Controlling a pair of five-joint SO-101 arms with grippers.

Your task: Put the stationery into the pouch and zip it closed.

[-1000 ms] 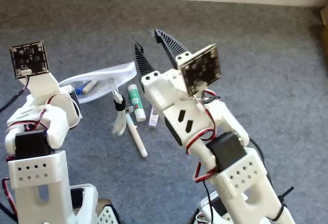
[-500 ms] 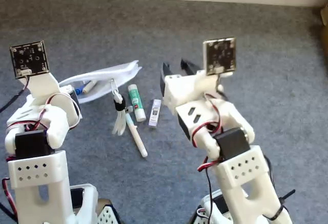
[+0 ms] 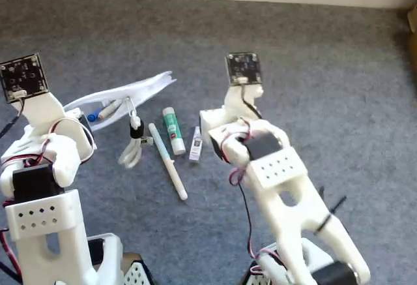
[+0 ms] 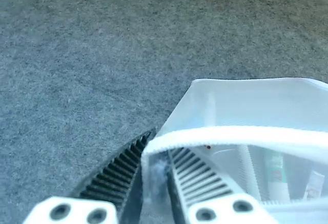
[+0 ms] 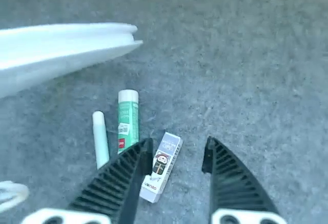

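Grey carpet [image 3: 339,70] covers the table. The white mesh pouch [image 3: 127,94] stretches out from the left arm. The left gripper [image 4: 154,155] is closed tight on the pouch's hemmed edge, with the fabric pinched between its ribbed black jaws. Through the mesh, in the high view, a white marker [image 3: 112,107] and a blue-tipped item [image 3: 95,113] lie inside.

The right gripper [image 5: 179,144] hangs over the loose stationery with its jaws partly open and nothing between them. One jaw tip is just beside a small box [image 5: 160,166].

A white pen [image 3: 167,167] lies on the carpet, apart from the pouch. Next to it is a glue stick [image 3: 172,130] with a green label carrying a barcode-like patch (the print is too small to read). The small box comes after that, on the right arm's side. It has a tiny picture and dark lettering on its white face, also illegible.

A white looped cord [image 3: 132,147] with a black toggle lies just beside the pen, on the pouch side.
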